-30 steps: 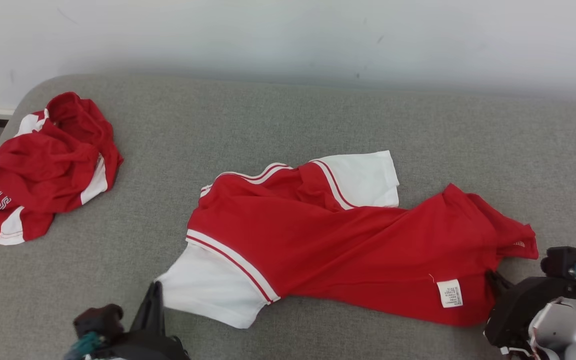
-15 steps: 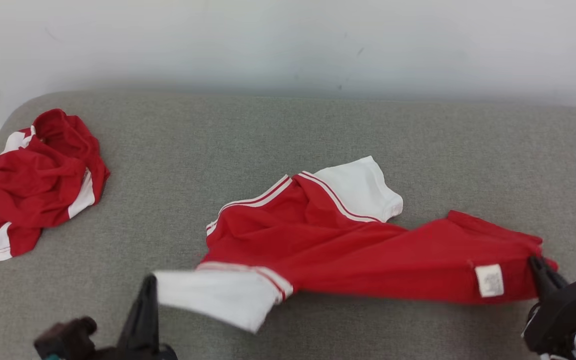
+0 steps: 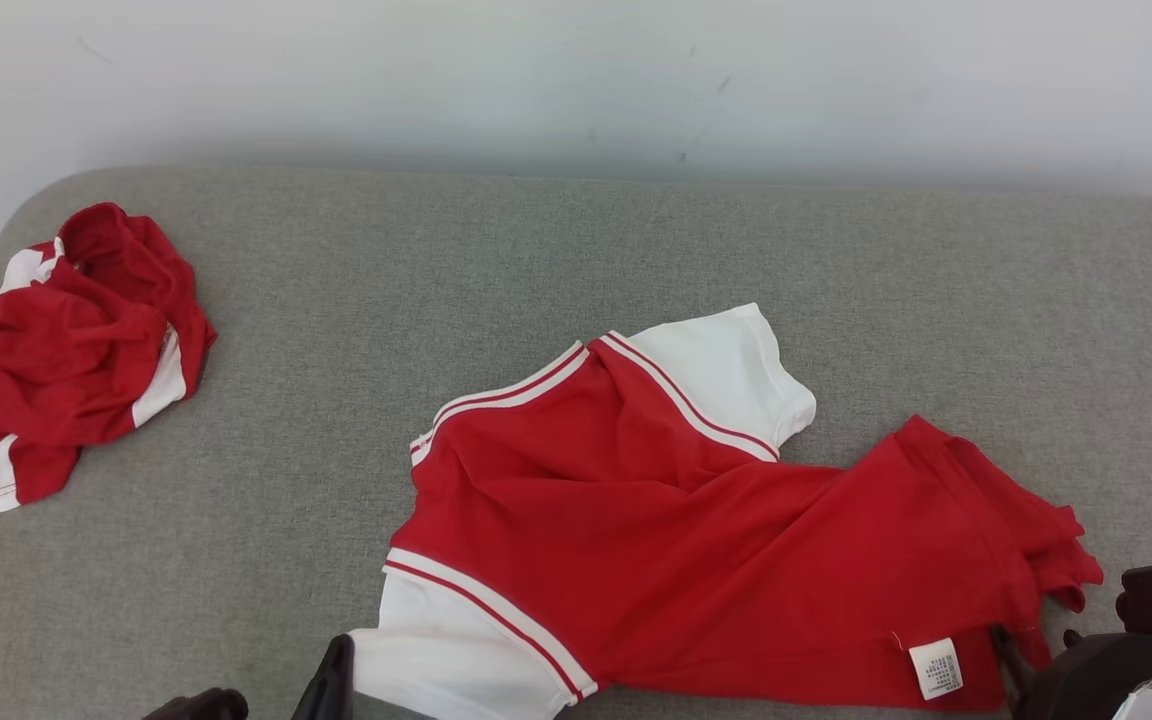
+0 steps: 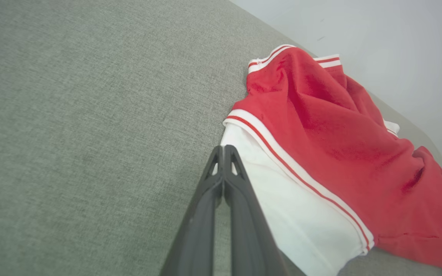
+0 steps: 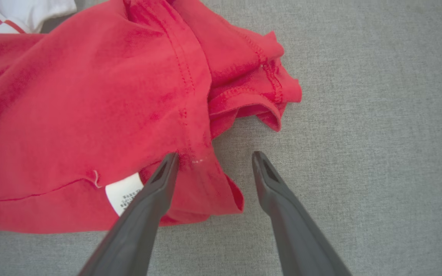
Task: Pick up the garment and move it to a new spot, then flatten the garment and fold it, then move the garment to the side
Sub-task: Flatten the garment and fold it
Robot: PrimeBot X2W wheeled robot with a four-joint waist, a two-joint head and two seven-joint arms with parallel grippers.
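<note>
Your right gripper point(image 5: 213, 157) stands spread astride the hem of the red garment point(image 3: 656, 520), which lies mid-cushion point(image 3: 336, 300). Your left gripper point(image 4: 224, 147) is pressed together at its white sleeve point(image 4: 282, 207). The care label point(image 3: 936, 668) is unreadable; the second jersey point(image 3: 66, 340) shows upside-down "LLS".

Sprawled rumpled across the grey upholstered surface point(image 3: 436, 260): a red garment point(image 3: 656, 520), white-sleeved. Heaped far left, a crumpled jersey point(image 3: 66, 350). At the bottom edge, left tool point(image 3: 336, 680) touching one white sleeve point(image 3: 446, 665), right tool point(image 3: 1016, 655) beside the garment's label point(image 3: 936, 668).
</note>
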